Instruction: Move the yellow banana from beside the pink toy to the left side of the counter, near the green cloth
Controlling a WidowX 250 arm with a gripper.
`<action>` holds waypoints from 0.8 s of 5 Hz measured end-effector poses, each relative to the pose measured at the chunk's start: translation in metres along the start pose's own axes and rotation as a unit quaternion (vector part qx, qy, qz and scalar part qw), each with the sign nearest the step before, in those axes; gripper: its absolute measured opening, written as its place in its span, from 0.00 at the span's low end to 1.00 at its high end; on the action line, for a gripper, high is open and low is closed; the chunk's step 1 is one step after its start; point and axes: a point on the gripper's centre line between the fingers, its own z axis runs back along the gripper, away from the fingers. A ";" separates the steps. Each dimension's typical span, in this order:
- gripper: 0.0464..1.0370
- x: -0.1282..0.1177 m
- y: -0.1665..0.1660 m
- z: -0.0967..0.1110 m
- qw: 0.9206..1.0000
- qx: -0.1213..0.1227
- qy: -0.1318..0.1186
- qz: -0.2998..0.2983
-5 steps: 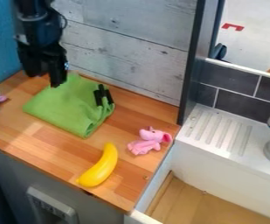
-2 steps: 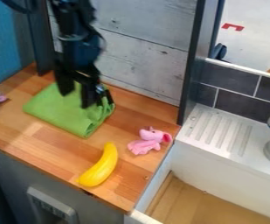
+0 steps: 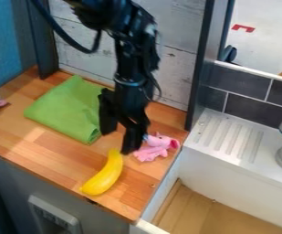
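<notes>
Nearest, by the yellow banana (image 3: 104, 176) on the wooden counter (image 3: 51, 155), the black gripper (image 3: 117, 142) had just swung in, fingers parted and empty, bringing banana and pink toy (image 3: 155, 149) close. The banana's curved long axis slanted from lower left to upper right, far end toward the gripper; beyond lay the green cloth (image 3: 67, 107)
</notes>
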 end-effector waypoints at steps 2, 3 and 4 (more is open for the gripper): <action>0.97 -0.019 -0.014 -0.014 0.999 0.013 0.041 0.002; 0.97 -0.021 -0.012 -0.016 0.998 0.021 0.053 0.009; 0.97 -0.021 -0.011 -0.030 0.997 0.022 0.067 0.013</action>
